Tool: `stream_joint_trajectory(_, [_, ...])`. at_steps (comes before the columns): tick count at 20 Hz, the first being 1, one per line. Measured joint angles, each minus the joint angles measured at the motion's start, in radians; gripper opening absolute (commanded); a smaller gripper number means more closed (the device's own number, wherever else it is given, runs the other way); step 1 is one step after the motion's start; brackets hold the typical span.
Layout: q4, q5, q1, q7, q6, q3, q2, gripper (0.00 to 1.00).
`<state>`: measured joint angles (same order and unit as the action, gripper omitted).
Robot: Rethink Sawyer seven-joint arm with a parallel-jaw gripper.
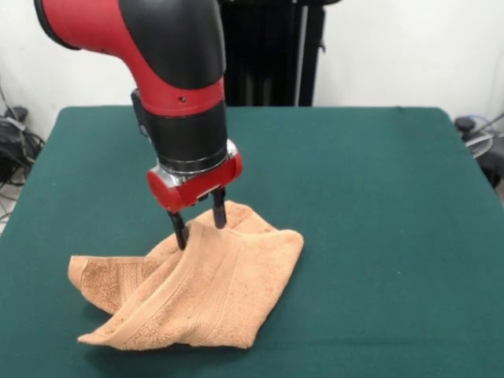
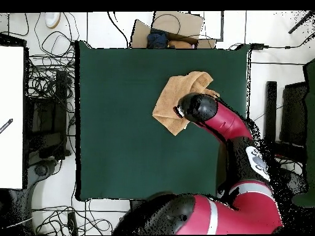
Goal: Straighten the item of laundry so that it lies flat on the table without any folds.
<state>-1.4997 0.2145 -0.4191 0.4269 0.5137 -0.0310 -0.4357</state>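
Towel: the light orange-tan terry towel (image 1: 197,291) lies crumpled on the green table (image 1: 378,220), folded over itself, with a raised ridge at its far side where the gripper meets it.
Position, front view: the towel sits in the near left part of the table, close to the near edge; one layer spreads out to the left, another slopes down toward the right corner of the heap.
Position, overhead view: the towel (image 2: 175,101) appears toward the top right of the table (image 2: 123,141), just beside the arm's wrist, which covers part of it.
Weave: a woven band stripe runs along the lower edge of the top layer, and another crosses it on a diagonal.
Gripper: the gripper (image 1: 200,220) points down from the red and black arm (image 1: 169,71), its two dark fingers (image 1: 180,229) almost fully apart at the raised fold of cloth.
Lift: the fabric rises to a peak at the fingers and drapes away on both sides.
Surroundings: cables (image 2: 52,80) lie on the floor beside the table, and a cardboard box (image 2: 175,27) stands past its far edge in the overhead view.
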Motion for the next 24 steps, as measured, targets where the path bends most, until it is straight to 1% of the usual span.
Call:
stream_joint_trajectory(4, [-0.044,0.066,-0.052,0.000,-0.010,-0.060,-0.016,1.00])
stream_joint_trajectory(5, [-0.065,0.090,-0.075,0.000,-0.030,-0.087,-0.019,1.00])
stream_joint_trajectory(8, [-0.089,0.115,-0.100,0.000,-0.068,-0.116,-0.020,1.00])
stream_joint_trajectory(9, [-0.106,0.131,-0.113,0.000,-0.103,-0.133,-0.019,1.00])
stream_joint_trajectory(12, [-0.128,0.148,-0.127,0.000,-0.150,-0.160,-0.018,1.00])
stream_joint_trajectory(15, [-0.146,0.157,-0.133,0.000,-0.172,-0.178,-0.016,1.00])
stream_joint_trajectory(19, [-0.154,0.172,-0.124,0.000,-0.172,-0.178,-0.007,1.00])
stream_joint_trajectory(24, [-0.151,0.191,-0.091,0.000,-0.160,-0.175,0.005,1.00])
